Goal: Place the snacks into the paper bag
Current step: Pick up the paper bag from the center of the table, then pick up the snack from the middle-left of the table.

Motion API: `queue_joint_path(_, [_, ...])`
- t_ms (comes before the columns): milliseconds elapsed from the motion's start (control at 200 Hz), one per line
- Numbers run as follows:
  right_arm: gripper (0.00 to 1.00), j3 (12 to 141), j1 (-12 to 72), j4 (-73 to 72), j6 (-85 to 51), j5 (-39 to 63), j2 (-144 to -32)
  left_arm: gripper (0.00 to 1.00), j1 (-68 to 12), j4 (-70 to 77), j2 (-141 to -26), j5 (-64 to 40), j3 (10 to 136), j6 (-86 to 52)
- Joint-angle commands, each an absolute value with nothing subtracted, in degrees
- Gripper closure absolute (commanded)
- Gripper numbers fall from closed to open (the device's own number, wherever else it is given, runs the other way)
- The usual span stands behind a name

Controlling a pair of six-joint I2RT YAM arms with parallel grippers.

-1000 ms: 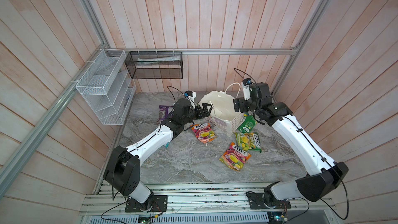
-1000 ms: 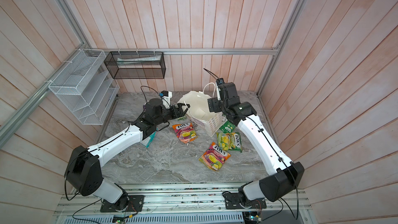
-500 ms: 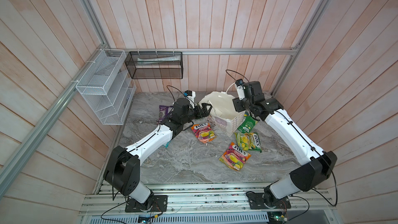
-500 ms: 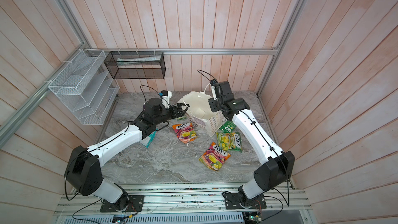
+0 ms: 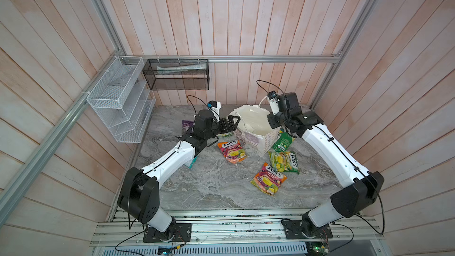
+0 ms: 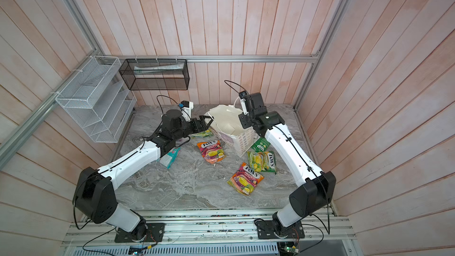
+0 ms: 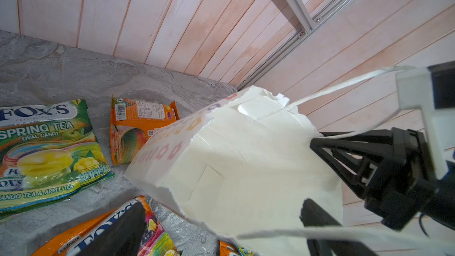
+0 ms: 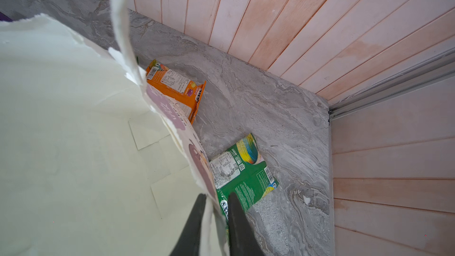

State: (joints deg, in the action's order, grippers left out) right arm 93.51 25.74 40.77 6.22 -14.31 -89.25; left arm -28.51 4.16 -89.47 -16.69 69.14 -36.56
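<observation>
The paper bag (image 5: 254, 141) stands open-mouthed at the back middle of the table (image 5: 211, 193), between the 2 arms. The right gripper (image 8: 216, 197) has its fingers closed together on the bag's rim, with the paper wall pinched between them. The left gripper (image 5: 232, 122) sits at the opposite rim with its fingers spread wide. I can't tell whether they touch the paper.

The snacks lie flat on the table around the bag. A green pouch (image 8: 246, 178) is just beside the bag's base, under the right arm. An orange pouch (image 8: 177, 84) is partly hidden behind the bag. In front lie an orange-pink pouch (image 5: 232, 151), a yellow-green pouch (image 5: 283, 161) and, nearest me, a front orange pouch (image 5: 268, 178). A purple pouch (image 5: 187, 124) peeks out behind the left wrist, and a teal pouch (image 6: 170, 158) shows under the left forearm.
</observation>
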Motion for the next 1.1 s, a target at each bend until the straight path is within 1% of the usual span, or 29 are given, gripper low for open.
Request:
queue_joint_path(0, [0.91, 94.69, 25.93, 41.85, 6.10, -12.03, -88.54, 0.00, -27.45, 3.20, -87.89, -19.33, 71.38, -34.23])
queue_joint_path(105, [1.00, 93.45, 25.84, 40.91, 5.23, -10.79, -87.08, 0.00, -27.07, 1.24, -88.15, -19.84, 73.19, -32.42])
queue_joint_path(250, [1.00, 93.05, 25.71, 40.98, 3.50, -7.40, -85.35, 0.00, -26.66, -1.93, -88.50, -22.01, 76.52, -30.39])
queue_joint_path(470, [1.00, 88.69, 23.90, 38.37, -1.63, -8.37, -81.05, 0.00, -25.05, -7.98, -86.68, -29.04, 82.70, -26.58])
queue_joint_path(560, [1.00, 88.17, 20.88, 38.71, -4.67, -3.25, -80.44, 0.00, -24.39, -11.31, -85.31, -32.17, 85.64, -24.80])
queue_joint_path(690, [1.00, 87.13, 18.14, 38.55, -7.91, -0.44, -80.09, 0.00, -24.17, -15.57, -81.05, -33.23, 87.07, -21.09])
queue_joint_path(780, [1.00, 87.14, 17.35, 38.97, -11.20, -1.55, -80.06, 0.00, -23.93, -17.52, -77.00, -29.80, 85.35, -19.95])
queue_joint_path(875, [1.00, 88.08, 16.35, 40.14, -14.27, 0.04, -79.99, 0.00, -22.60, -20.18, -73.39, -24.33, 82.08, -21.63])
queue_joint_path(1095, [1.00, 87.70, 16.35, 40.91, -15.64, 3.58, -79.14, 0.00, -11.43, -22.60, -65.97, -23.12, 69.79, -29.52])
